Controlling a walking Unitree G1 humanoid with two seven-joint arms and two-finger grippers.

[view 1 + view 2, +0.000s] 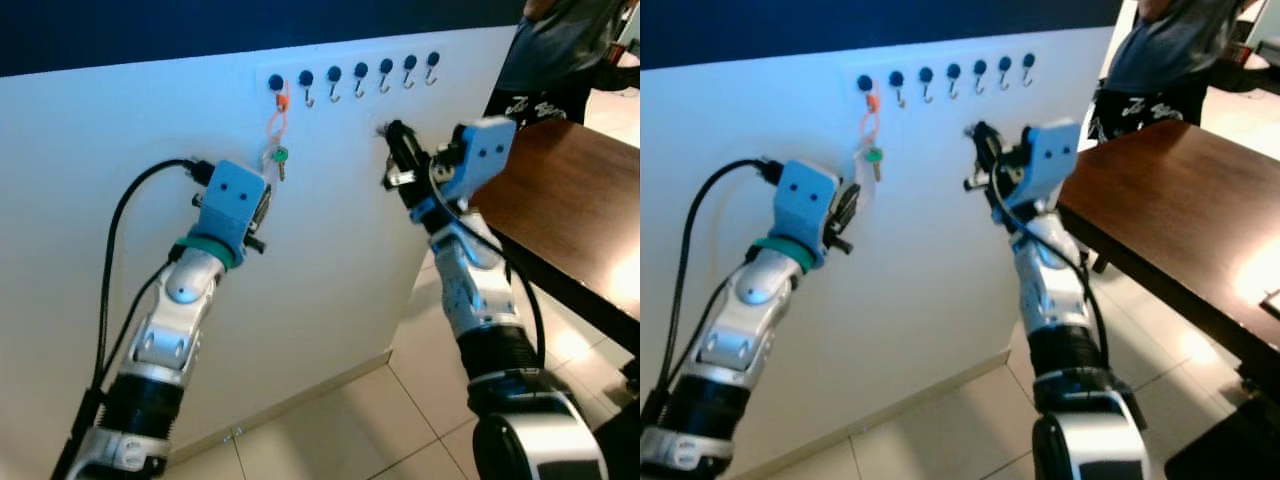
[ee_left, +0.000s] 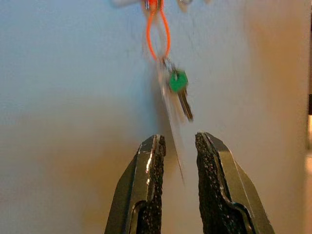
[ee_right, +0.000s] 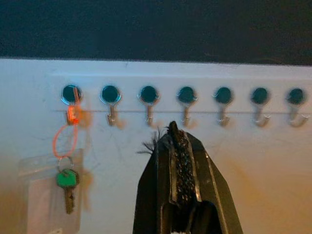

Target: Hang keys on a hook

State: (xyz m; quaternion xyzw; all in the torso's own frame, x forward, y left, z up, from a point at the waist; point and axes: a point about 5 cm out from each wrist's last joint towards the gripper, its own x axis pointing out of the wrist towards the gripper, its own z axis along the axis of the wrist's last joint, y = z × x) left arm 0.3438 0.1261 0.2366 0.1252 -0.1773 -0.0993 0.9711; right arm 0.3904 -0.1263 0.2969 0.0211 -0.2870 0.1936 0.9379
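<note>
A bunch of keys point(image 1: 280, 157) with a green-headed key point(image 2: 178, 82) hangs by an orange loop point(image 1: 277, 118) from the leftmost hook point(image 3: 71, 95) of a hook rail point(image 1: 360, 72) on the white wall. A clear plastic tag point(image 3: 41, 195) dangles with the keys and looks blurred in the left wrist view. My left gripper point(image 2: 179, 139) sits just below the keys, its fingers slightly apart and gripping nothing. My right gripper point(image 3: 173, 129) is shut and empty, pointing at the wall under the middle hooks point(image 1: 392, 130).
A dark wooden table point(image 1: 570, 200) stands close on the right, beside my right arm. A person point(image 1: 560, 50) stands behind it at the far right. Several free hooks point(image 3: 224, 97) run along the rail. Tiled floor point(image 1: 350, 430) lies below.
</note>
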